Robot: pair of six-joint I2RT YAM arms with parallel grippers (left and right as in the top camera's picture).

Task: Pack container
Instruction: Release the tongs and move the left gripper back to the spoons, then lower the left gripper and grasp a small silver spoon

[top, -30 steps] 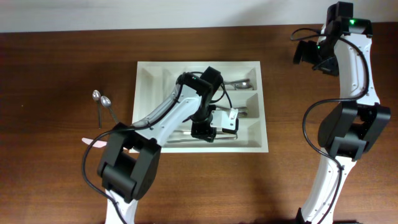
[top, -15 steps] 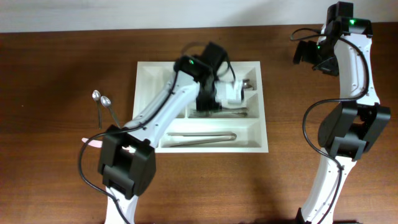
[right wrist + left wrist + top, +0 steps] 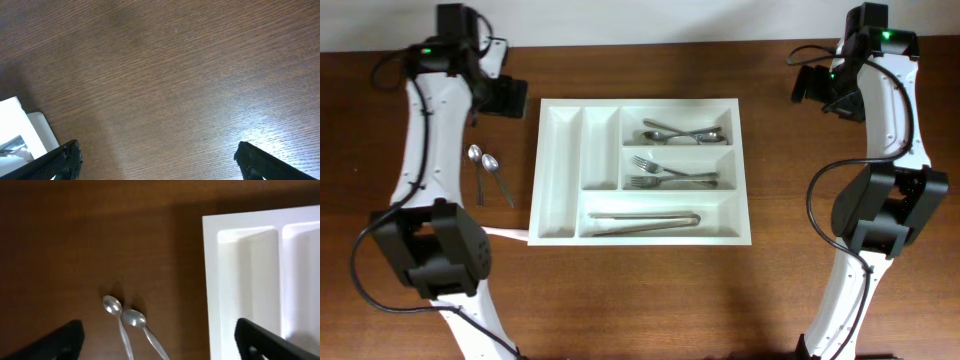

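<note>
Container [image 3: 560, 170], one white tray with five compartments, lies mid-desk, nearer the back edge. It holds two forks [image 3: 665, 172], one pair of tongs [image 3: 645, 222] and overlapping spoons [image 3: 682, 132] I cannot count. Two loose spoons [image 3: 488, 172] lie just left of it. Left gripper [image 3: 508, 97] hovers toward the back left corner and right gripper [image 3: 812, 88] toward the back right corner, both clear of the tray with fingers spread.

The white five-compartment tray [image 3: 558, 170] lies flat in the middle of the table [image 3: 650, 300], narrow slots bare, long ones holding cutlery [image 3: 670, 176].
</note>
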